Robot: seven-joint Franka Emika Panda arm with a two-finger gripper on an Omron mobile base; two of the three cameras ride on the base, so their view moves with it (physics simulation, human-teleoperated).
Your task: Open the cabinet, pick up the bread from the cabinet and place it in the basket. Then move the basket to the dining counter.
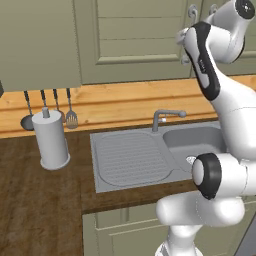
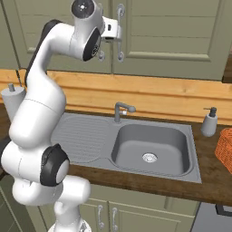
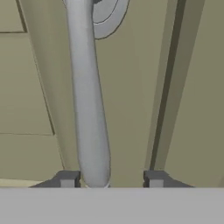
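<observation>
Place: kitchen | Shown by: steel sink [image 2: 149, 147] with tap [image 2: 121, 110] set in dark wood worktop [image 1: 40, 210] | sage-green cabinet [image 2: 172, 31] mounted above | utensils [image 1: 70, 112] hung at far left | soap dispenser [image 2: 209, 121] at right

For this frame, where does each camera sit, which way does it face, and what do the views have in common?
Left base view: behind the arm's left, looking forward and down at the sink; arm at right.
Right base view: behind its right, over the same sink, basket at right edge; arm at left.
Hand view: on the hand, facing the cabinet; handle between the gripper fingertips.
Shared: both base views show sink, faucet, cabinet.
</observation>
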